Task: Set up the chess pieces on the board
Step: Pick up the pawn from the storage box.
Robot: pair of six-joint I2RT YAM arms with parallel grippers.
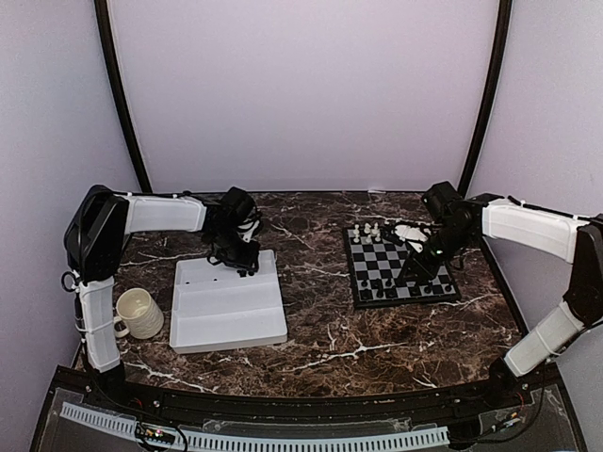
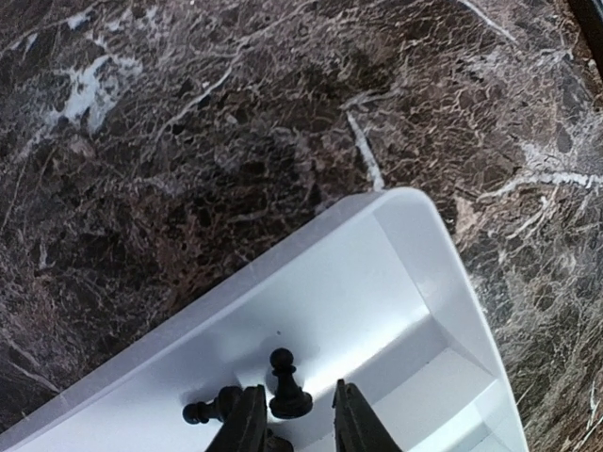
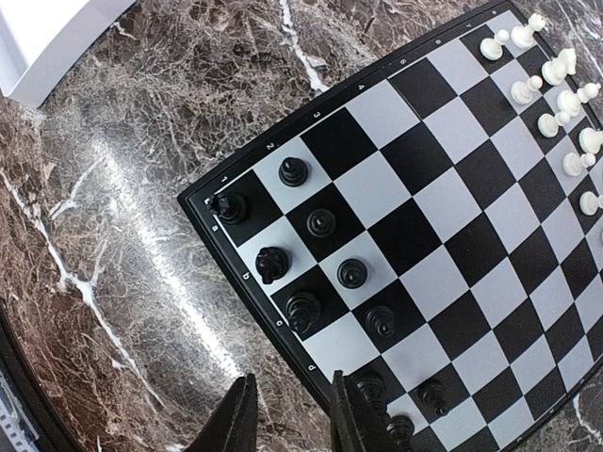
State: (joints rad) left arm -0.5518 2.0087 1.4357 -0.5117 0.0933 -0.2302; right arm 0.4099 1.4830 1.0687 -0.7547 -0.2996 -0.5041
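Observation:
A black pawn (image 2: pixel 286 385) lies on its side in the far compartment of the white tray (image 2: pixel 396 282). My left gripper (image 2: pixel 297 426) is open and straddles the pawn; its left finger (image 2: pixel 247 426) is close to the base and a gap shows on the right. Another black piece (image 2: pixel 211 409) lies on its side just left of that finger. The board (image 3: pixel 443 179) holds several black chess pieces (image 3: pixel 320 222) along one edge and white ones (image 3: pixel 565 94) along the opposite edge. My right gripper (image 3: pixel 292 419) hangs open and empty over the board's black-side rim.
The tray (image 1: pixel 226 306) sits left of centre, with a cream mug (image 1: pixel 139 313) to its left. The board (image 1: pixel 400 268) lies on the right of the dark marble table, under the right gripper (image 1: pixel 421 266). The left gripper (image 1: pixel 236 256) is over the tray's far edge.

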